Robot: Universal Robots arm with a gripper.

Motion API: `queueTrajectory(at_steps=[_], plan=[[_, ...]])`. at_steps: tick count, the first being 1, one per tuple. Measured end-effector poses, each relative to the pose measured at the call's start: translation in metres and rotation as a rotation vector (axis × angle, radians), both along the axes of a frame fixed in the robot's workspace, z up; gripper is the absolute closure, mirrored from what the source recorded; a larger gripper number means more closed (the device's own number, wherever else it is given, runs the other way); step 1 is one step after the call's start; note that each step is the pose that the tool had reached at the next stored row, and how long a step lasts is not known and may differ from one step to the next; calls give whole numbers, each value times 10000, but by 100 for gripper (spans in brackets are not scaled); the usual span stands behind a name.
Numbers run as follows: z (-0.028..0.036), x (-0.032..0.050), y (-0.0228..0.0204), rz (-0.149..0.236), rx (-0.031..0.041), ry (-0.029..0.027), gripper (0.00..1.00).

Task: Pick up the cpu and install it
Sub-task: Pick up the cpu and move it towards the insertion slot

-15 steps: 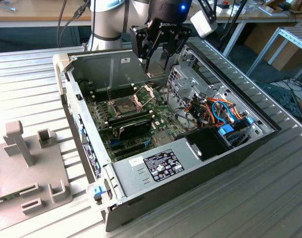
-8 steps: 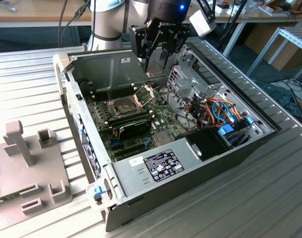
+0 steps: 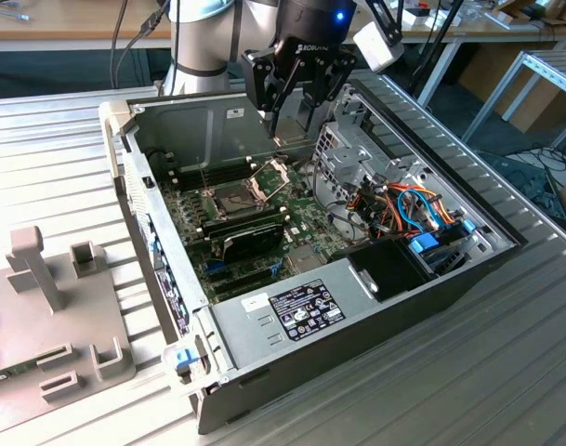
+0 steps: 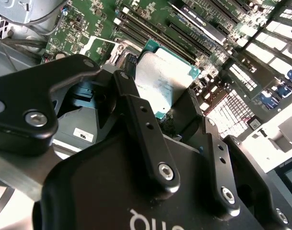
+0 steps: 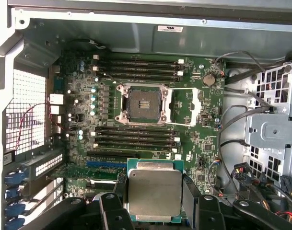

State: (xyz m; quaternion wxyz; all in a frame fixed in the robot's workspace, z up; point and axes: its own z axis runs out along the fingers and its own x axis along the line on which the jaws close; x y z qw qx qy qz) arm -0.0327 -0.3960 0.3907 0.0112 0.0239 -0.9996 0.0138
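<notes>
My pincer (image 5: 154, 184) pinches the one cpu (image 5: 153, 194) by two opposite edges, one finger (image 5: 190, 196) on each side, and its silver top shows in both wrist views. I hold it in the air over the green board (image 5: 198, 124) inside the one open computer case (image 3: 357, 334). Beyond it lie two banks of memory slots (image 5: 136, 136), and between them sits the single socket (image 5: 145, 101), uncovered, its metal frame (image 5: 186, 108) swung aside. Farthest is the grey case wall (image 5: 117, 38).

Dull silver cpu (image 5: 154, 193) with green edge, black hand (image 3: 294, 116), green motherboard (image 5: 196, 122).
</notes>
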Motion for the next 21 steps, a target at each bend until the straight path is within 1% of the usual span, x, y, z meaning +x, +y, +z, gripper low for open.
queueTrajectory(at_steps=[2, 12, 15, 21], plan=[[-5, 0, 8, 0, 1, 0, 45], [-6, 0, 10, 0, 1, 0, 45], [-24, 0, 10, -1, 2, -1, 45], [-28, 0, 10, 0, 2, -1, 45]])
